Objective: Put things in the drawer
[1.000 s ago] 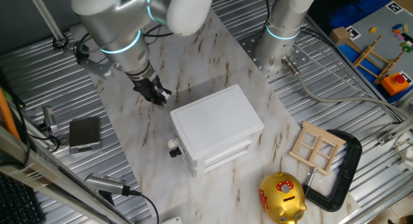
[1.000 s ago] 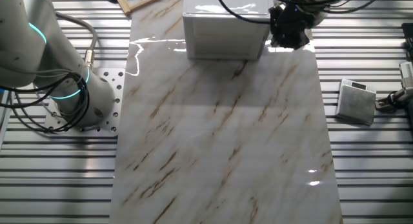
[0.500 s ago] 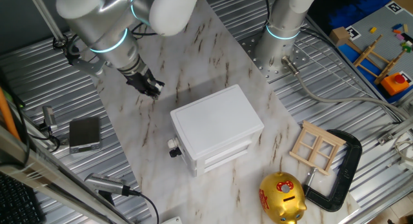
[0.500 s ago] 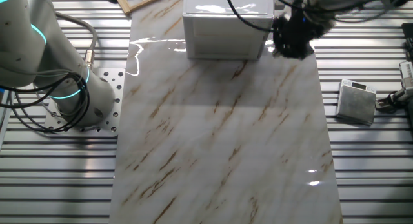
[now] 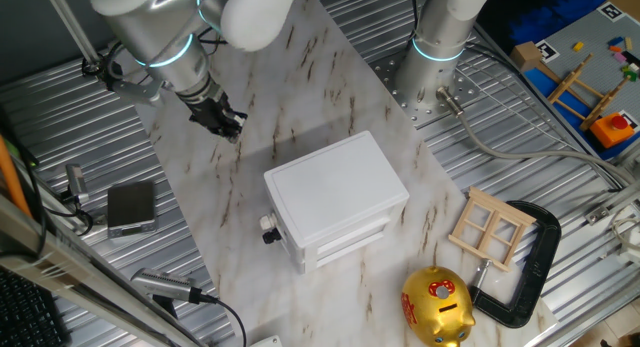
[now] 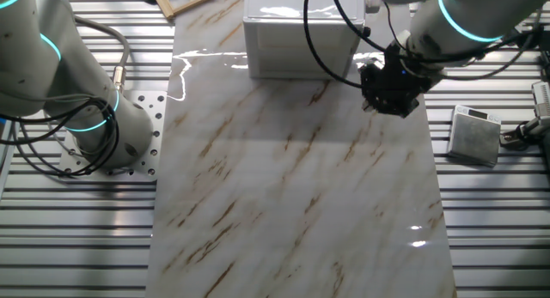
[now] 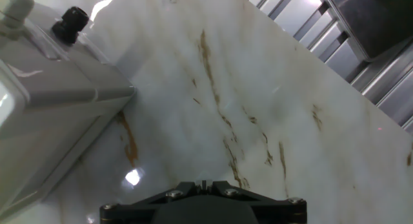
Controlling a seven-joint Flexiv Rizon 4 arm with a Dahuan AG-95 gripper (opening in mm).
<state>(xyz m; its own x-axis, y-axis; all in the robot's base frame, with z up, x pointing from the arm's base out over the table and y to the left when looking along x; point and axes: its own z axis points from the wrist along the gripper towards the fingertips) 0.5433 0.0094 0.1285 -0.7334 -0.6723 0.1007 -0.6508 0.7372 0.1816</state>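
Note:
My gripper hangs low over the marble tabletop, to the left of the white cabinet and apart from it. In the other fixed view the gripper sits just off the cabinet's right corner. The hand view shows the gripper with its dark fingers pressed together, and nothing is visible between them. The drawer is closed, and its small knob faces the table's left front. The things to put in it are out of view.
A wooden window frame, a black clamp and a gold piggy bank lie right of the cabinet. A grey box sits on the ribbed metal at the left. A second arm's base stands at the back.
The gripper has moved away from the cabinet's side, up and to the left in one fixed view, out over bare marble. It has stayed shut.

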